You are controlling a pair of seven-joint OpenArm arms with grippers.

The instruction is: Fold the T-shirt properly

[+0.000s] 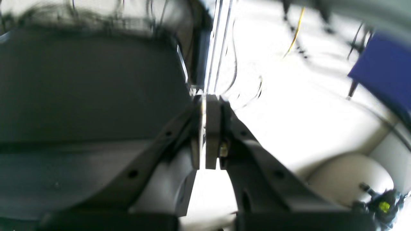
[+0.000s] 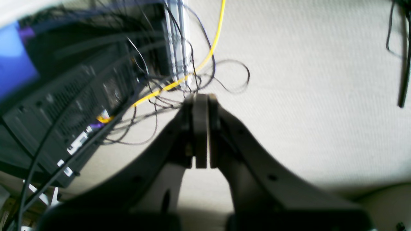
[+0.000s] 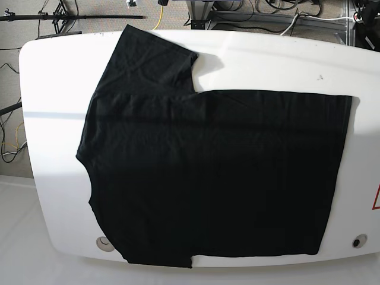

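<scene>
The T-shirt (image 3: 214, 172) is plain black and lies spread flat on the white table (image 3: 267, 62). One sleeve (image 3: 155, 56) points to the far edge, and the hem runs along the right side. Neither arm shows in the base view. In the left wrist view my left gripper (image 1: 205, 98) is shut with nothing between its fingers, held off the table over a bright floor. My right gripper (image 2: 201, 96) is shut and empty too, hanging over beige carpet and away from the shirt.
Tangled black cables and a yellow cable (image 2: 205, 57) lie on the carpet beside a black equipment case (image 2: 64, 106). A blue object (image 1: 385, 67) stands at the right of the left wrist view. Stands and cables (image 3: 59, 15) sit behind the table.
</scene>
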